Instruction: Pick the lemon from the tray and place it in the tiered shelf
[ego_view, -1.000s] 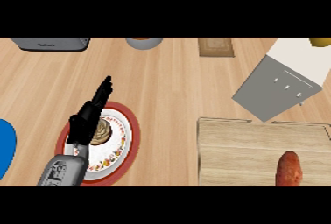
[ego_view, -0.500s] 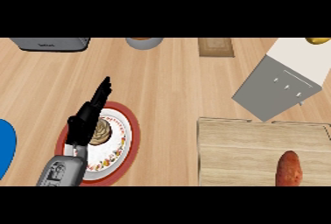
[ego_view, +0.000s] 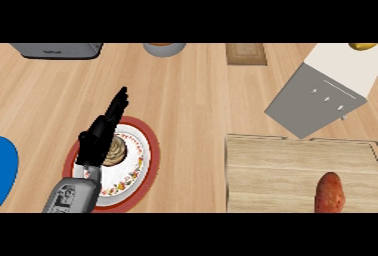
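Observation:
A yellow lemon (ego_view: 361, 46) peeks in at the top right edge, on the cream upper level of the tiered shelf (ego_view: 314, 100), whose grey lower panel slants down to the left. The wooden tray (ego_view: 288, 170) lies at the lower right and holds only a reddish sweet potato (ego_view: 329, 192). My left hand (ego_view: 100, 136) hovers over a red-rimmed plate (ego_view: 145, 150) at the lower left. Its fingers are straight, point up and to the right, and hold nothing. My right hand shows nowhere.
The plate carries a round brown pastry (ego_view: 116, 151), partly under my hand. Along the far edge stand a grey appliance (ego_view: 57, 50), a grey bowl (ego_view: 164, 48) and a small wooden block (ego_view: 246, 53). A blue object (ego_view: 6, 167) pokes in at the left edge.
My left hand has kept the same shape and place. The lemon, tray and shelf have stayed put.

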